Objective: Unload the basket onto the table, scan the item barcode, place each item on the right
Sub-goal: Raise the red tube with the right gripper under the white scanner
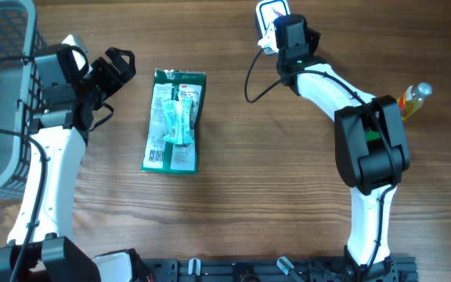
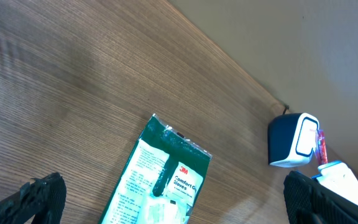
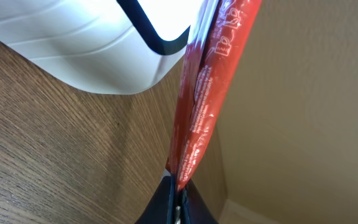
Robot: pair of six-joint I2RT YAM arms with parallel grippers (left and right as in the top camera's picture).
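Red packet [image 3: 207, 93] clamped in right fingers [image 3: 157, 210] at scanner [image 3: 92, 43], clear in wrist view; left fingers [image 1: 120, 59] spread.

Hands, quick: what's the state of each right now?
Left hand: open, holding nothing.
Right hand: shut on a thin red plastic packet.
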